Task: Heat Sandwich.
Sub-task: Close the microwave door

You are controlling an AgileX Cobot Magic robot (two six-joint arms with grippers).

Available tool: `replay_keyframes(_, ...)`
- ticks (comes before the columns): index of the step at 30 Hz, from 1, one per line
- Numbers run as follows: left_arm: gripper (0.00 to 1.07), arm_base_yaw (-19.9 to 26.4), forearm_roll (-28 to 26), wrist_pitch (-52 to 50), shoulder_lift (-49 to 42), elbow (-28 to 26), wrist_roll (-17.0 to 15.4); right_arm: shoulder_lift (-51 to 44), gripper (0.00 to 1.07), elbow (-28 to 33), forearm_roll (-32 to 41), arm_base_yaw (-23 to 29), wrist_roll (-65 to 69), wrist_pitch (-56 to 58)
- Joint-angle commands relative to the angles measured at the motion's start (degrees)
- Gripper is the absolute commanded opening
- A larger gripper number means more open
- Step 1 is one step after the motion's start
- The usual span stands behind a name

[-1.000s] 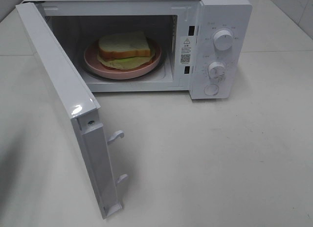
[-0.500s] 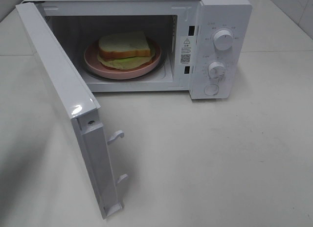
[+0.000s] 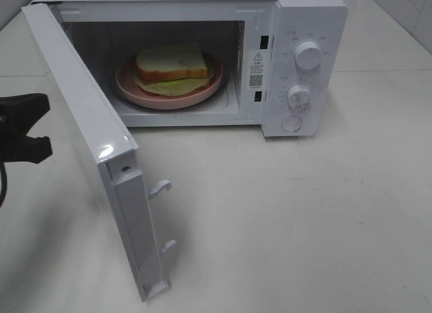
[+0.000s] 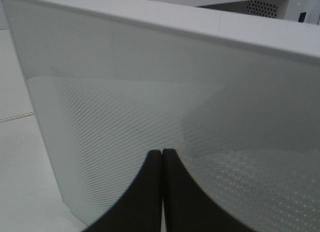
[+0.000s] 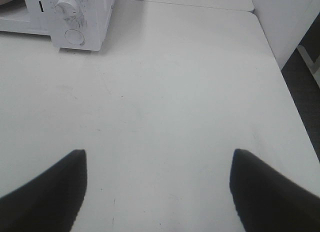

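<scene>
Microwave: a white microwave (image 3: 297,57) is set on the pale worktop (image 3: 304,212), and its cavity is left uncovered.
Door: the door (image 3: 88,137) is swung wide open on the microwave's hinge side, away from the control panel. Two white latch hooks (image 3: 160,187) are seen on its free edge. A dotted mesh window is shown on its outer face in the left wrist view.
Sandwich: the sandwich (image 3: 172,67) is found inside the microwave cavity, laid on a pink plate (image 3: 138,90). A slice of white bread is seen on top, with a green leaf showing below it.
Plate: the plate is rested on the cavity floor, roughly at its middle.
Controls: two round knobs (image 3: 308,54) are stacked on the microwave's front panel, beside the cavity, and a round button (image 3: 291,123) is placed under them.
Left pincer: the left pincer (image 4: 162,159) is held just beside the outer face of the microwave door. Its two dark fingers are pressed together and nothing is gripped between them. Whether the door is touched cannot be told.
Right pincer: the right pincer (image 5: 158,157) is held over bare worktop, well apart from the microwave's front, on the control-panel side. Its fingers are spread wide and nothing is gripped.
</scene>
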Motion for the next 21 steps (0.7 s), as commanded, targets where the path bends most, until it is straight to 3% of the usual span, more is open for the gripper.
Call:
replay_keyframes(1, 0.00, -3.5, -5.2, -1.3, 2.1, -1.7, 2.8, -1.5, 0.76, 0.1, 0.1, -0.2, 0.6, -0.5)
replay_keyframes(3, 0.00, -7.0, -10.4, -1.3, 4.0, -3.0, 5.9, -1.5, 0.76, 0.1, 0.1, -0.2, 0.6, -0.5)
replay_keyframes(8, 0.00, -12.8, -18.4, -1.2, 7.4, -5.7, 10.1, -1.5, 0.76, 0.1, 0.1, -0.2, 0.6, -0.5)
replay_keyframes(12, 0.00, -16.0, -22.6, -1.1, 10.3, -8.9, 11.5, -1.5, 0.76, 0.1, 0.1, -0.2, 0.6, -0.5)
replay_keyframes(21, 0.00, -20.2, -25.9, -0.6, 16.1, -16.6, 11.6, -1.5, 0.76, 0.1, 0.1, -0.2, 0.6, -0.5)
